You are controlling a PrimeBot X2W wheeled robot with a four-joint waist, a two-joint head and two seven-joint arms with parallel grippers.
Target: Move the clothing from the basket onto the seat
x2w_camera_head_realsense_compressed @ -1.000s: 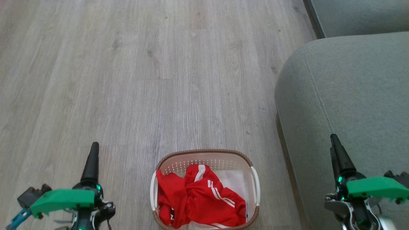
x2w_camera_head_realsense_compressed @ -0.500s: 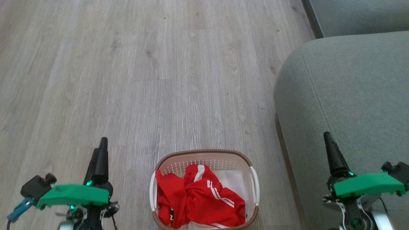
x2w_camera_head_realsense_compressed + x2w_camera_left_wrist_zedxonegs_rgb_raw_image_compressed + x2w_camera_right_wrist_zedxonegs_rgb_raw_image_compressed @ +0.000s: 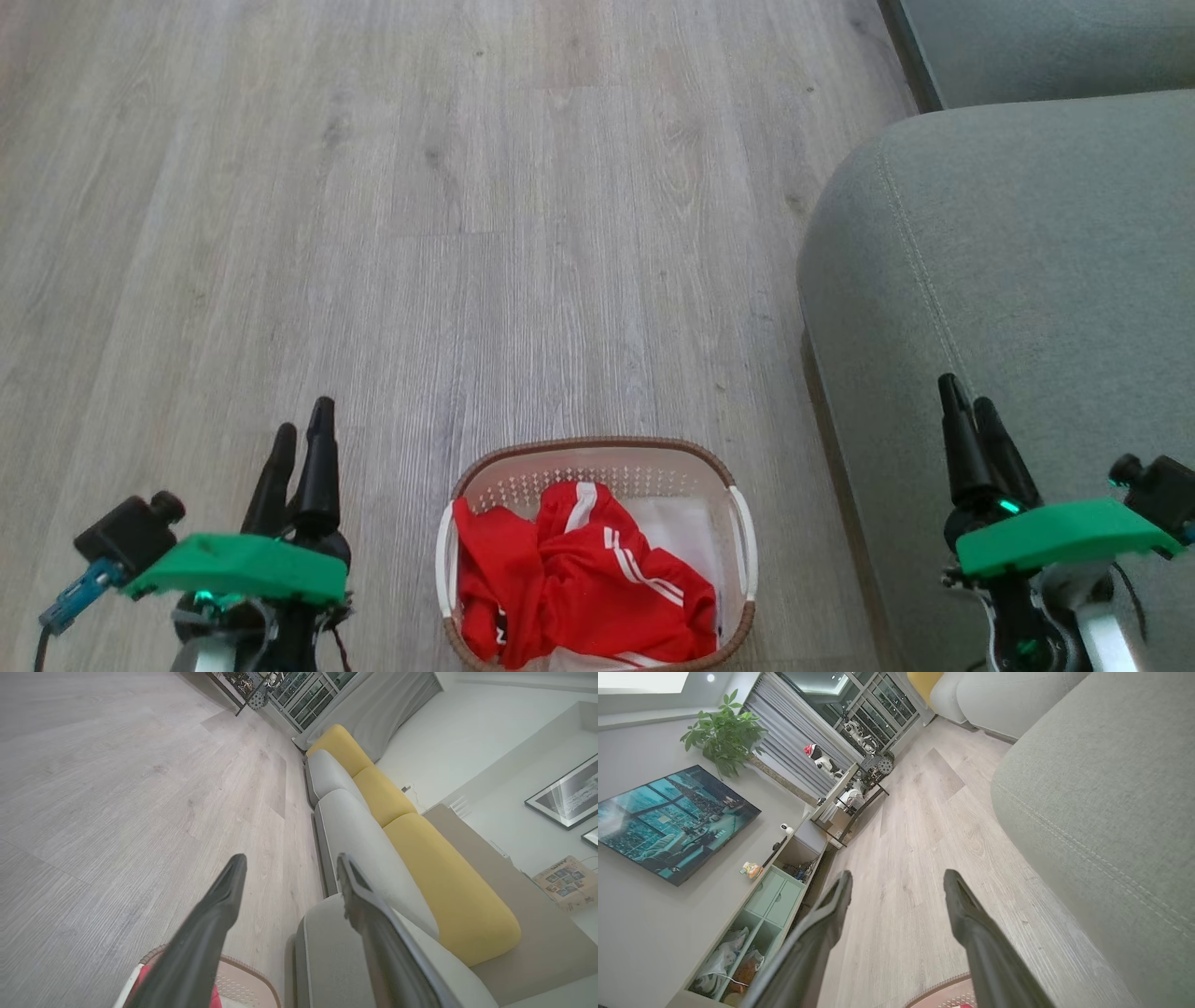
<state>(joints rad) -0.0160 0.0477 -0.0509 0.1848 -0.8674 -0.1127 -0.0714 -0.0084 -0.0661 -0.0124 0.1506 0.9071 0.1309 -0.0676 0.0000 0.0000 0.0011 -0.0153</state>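
A white perforated basket (image 3: 597, 441) with a brown rim stands on a grey wood-grain floor (image 3: 467, 233), at the lower middle of the head view. Inside it lies the clothing (image 3: 579, 588), a crumpled red garment with thin white stripes, bunched toward the basket's left and near sides. A white liner (image 3: 686, 527) shows beneath it at the basket's right and far side. The clothing sits wholly within the rim, apart from both grippers.

To the right of the basket, past a narrow strip of floor, is the seat (image 3: 1027, 280), a large grey-green cushion with a rounded corner and 1 stitched seam. A second cushion (image 3: 1046, 47) lies beyond the seat, farther from the basket.

The left gripper (image 3: 302, 420) hovers left of the basket over bare floor, its 2 dark fingers pointing away from the robot. In the left wrist view its fingers (image 3: 215, 914) stand parted, with clear space between the tips, and hold nothing. The basket's rim shows below them.

The right gripper (image 3: 963, 392) hovers right of the basket, in front of the seat. In the right wrist view its 2 fingers (image 3: 971, 924) are likewise spread and empty, with floor between them.
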